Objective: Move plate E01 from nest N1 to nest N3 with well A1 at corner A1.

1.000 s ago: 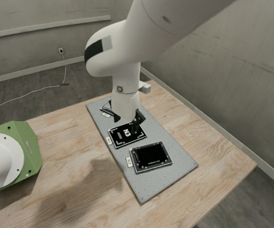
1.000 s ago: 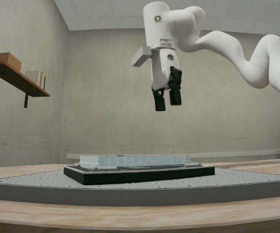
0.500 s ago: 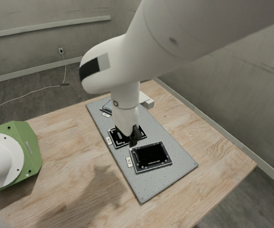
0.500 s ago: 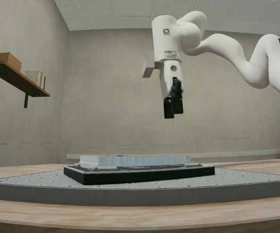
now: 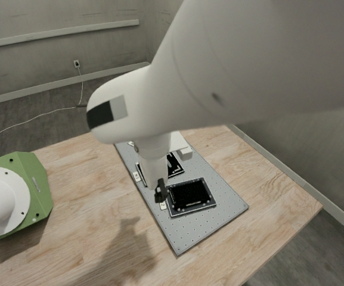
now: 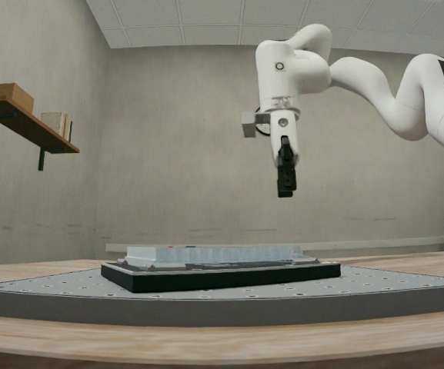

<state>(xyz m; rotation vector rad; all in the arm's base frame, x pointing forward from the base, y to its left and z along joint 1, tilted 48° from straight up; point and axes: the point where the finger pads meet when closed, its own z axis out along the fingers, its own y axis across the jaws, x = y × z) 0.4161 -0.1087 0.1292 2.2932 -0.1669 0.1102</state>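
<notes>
A dark well plate point(image 5: 190, 193) sits in the black nest at the near end of the grey deck point(image 5: 181, 190), beside a small sign point(image 5: 163, 205). The same plate on its nest shows low and side-on in the exterior view point(image 6: 214, 254). The black N3 nest point(image 5: 174, 164) lies in the middle of the deck, empty where visible and partly hidden by my wrist. My gripper point(image 5: 160, 190) hangs open and empty high above the deck, seen edge-on in the exterior view point(image 6: 285, 184). Nest N1 and plate E01 are hidden behind my arm.
The green robot base point(image 5: 14, 190) stands on the wooden table at the left. My forearm fills the upper right of the top view. A wall shelf point(image 6: 23, 123) with boxes hangs at the far left. The table edge runs along the right.
</notes>
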